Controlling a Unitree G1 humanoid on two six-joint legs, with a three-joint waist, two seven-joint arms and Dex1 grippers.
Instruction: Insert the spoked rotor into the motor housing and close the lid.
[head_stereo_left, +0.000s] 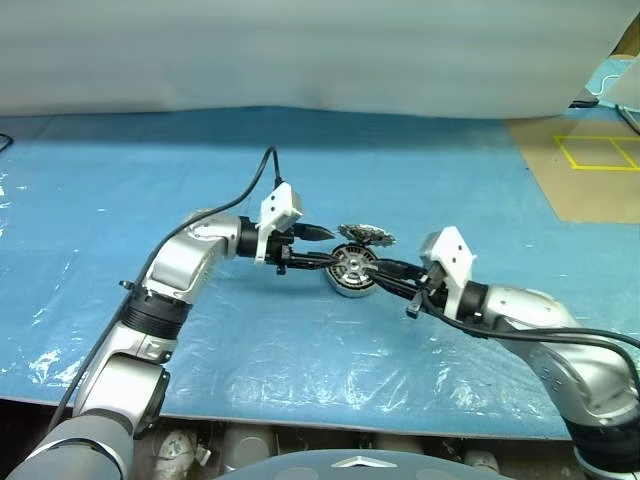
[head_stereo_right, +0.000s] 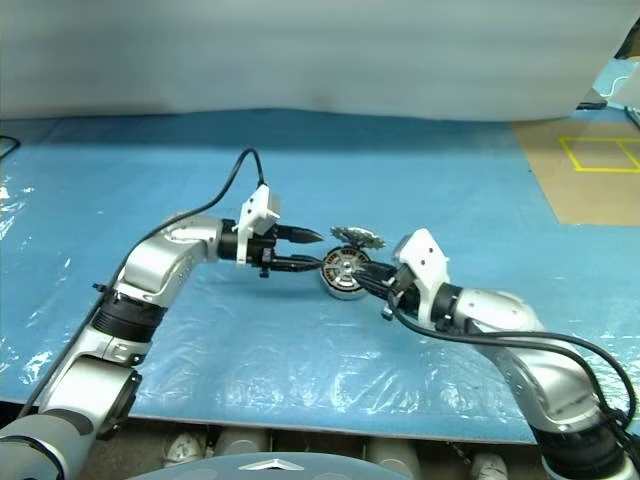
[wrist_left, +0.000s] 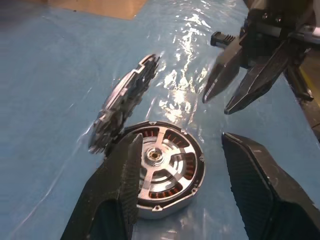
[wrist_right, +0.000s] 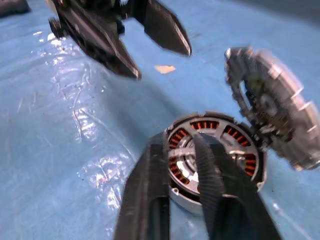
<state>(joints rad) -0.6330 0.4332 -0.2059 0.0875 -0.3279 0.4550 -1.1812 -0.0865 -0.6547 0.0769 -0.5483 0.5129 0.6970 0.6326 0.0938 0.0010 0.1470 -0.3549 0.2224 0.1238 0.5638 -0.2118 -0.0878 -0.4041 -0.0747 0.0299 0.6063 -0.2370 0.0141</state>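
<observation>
1. The head views are evenly and brightly lit from above; shadows under the arms are soft and short.
2. The clear plastic sheet (head_stereo_left: 300, 370) over the blue worktop (head_stereo_left: 120, 180) throws white glare in crinkled patches, strongest along the near edge.
3. In the left wrist view, specular highlights streak the plastic behind the lid (wrist_left: 125, 102), which is motion-blurred.
4. In the right wrist view the lid and the left gripper (wrist_right: 145, 45) are smeared; the motor housing (wrist_right: 215, 150) is soft.
</observation>
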